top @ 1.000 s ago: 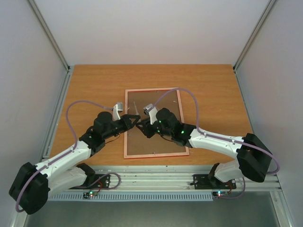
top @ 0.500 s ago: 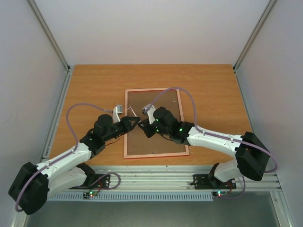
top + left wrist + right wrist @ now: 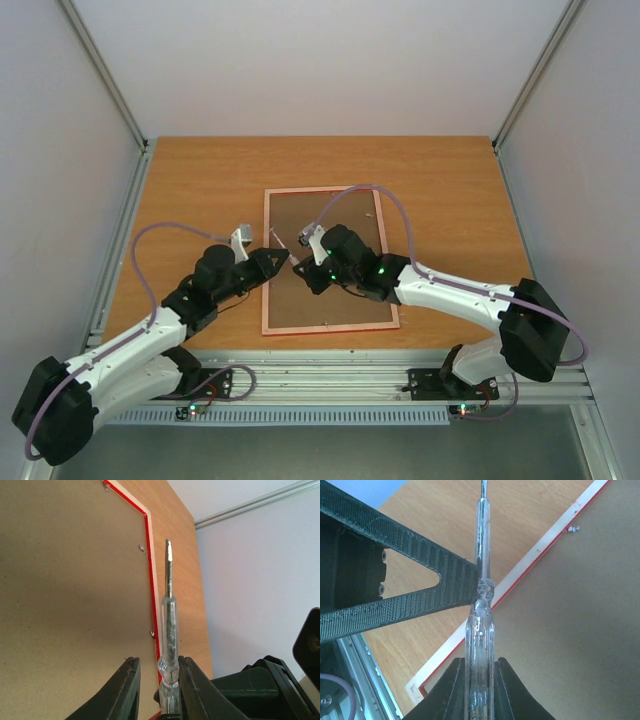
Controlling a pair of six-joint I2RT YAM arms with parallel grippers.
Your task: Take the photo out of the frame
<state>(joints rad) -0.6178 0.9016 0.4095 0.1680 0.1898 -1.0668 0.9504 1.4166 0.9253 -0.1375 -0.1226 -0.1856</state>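
The red frame [image 3: 266, 262] lies face down on the table with the brown backing board [image 3: 340, 300] up. The photo is hidden under it. My right gripper [image 3: 303, 266] is shut on the handle of a clear screwdriver [image 3: 481, 630], held over the frame's left edge [image 3: 527, 567]. My left gripper [image 3: 284, 262] faces it, jaws open round the screwdriver's neck [image 3: 169, 630]. One left finger [image 3: 405, 555] touches the shaft; the other stands apart. The blade tip points away over the frame's red border [image 3: 150, 570].
Small metal clips [image 3: 142, 547] [image 3: 151, 633] hold the backing board [image 3: 65, 580] along the frame's edge, and another shows in the right wrist view [image 3: 572, 529]. The orange wooden table [image 3: 200, 180] is walled on three sides. A metal rail [image 3: 330, 375] runs along the near edge.
Both grippers have shifted slightly toward the near edge over the frame's left edge. The left arm has drawn back a little. The screwdriver stays in the right gripper.
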